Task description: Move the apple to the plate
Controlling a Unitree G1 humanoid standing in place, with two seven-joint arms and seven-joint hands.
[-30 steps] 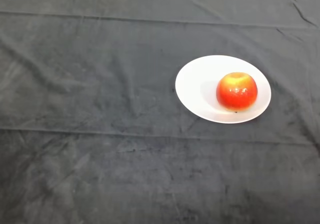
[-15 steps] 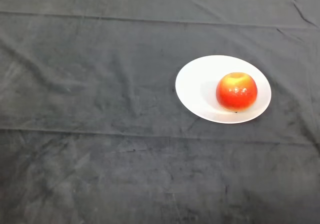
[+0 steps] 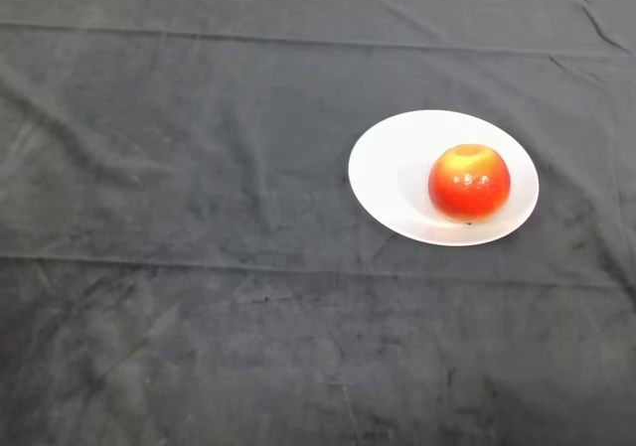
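A red apple (image 3: 469, 182) with a yellow patch around its stem hollow rests upright on a white plate (image 3: 388, 168). It lies on the plate's right half, toward the near rim. The plate stands right of the table's middle on the dark cloth.
The dark cloth (image 3: 199, 267) covers the whole table, with creases running across it and a fold at the back right corner (image 3: 596, 14).
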